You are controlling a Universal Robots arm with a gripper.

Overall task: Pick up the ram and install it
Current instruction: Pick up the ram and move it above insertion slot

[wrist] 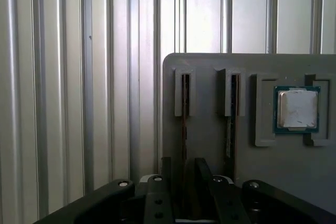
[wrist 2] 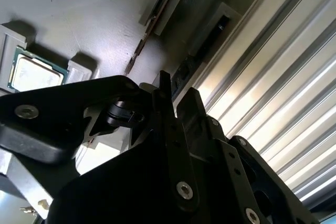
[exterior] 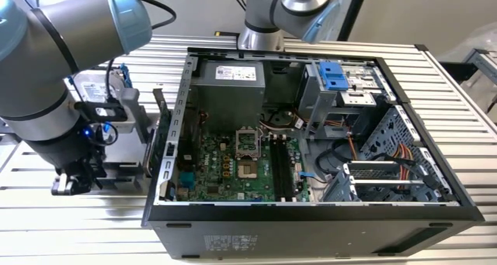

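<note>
Gripper (wrist: 184,163), nearest in both wrist views (wrist 2: 177,95): its two black fingers (wrist: 166,167) stand apart with a slim gap between them, closed on nothing; the arm (exterior: 46,73) reaches down at the exterior view's left, outside the computer case (exterior: 311,230).

Ram (wrist: 185,109): a thin stick seen edge-on, standing in a raised slot of the grey tray (wrist: 207,135); its near end runs into the gap between the fingers, one finger to each side of it; whether either finger touches it cannot be told. In the second wrist view the same stick (wrist 2: 157,11) lies in its slot just past the fingertips.

Second stick (wrist: 230,124): parallel to the first, in the neighbouring slot, apart from it; a strip of bare tray lies between the two.

Processor chip (wrist: 297,109): square and silver with a green border, lying flat in its own recess of the tray, beyond the second slot and well apart from the gripper; also seen in the second wrist view (wrist 2: 34,73).

Tray edge: straight with a rounded corner, close beside the first slot; past it the ribbed metal table (wrist: 79,77) runs open, its grooves parallel to the sticks.

Farther off, in the exterior view: the case lies on its side with the lid off, its wall edge beside the tray; on the board, long black memory slots (exterior: 281,169) lie just beside the processor socket (exterior: 247,154).
</note>
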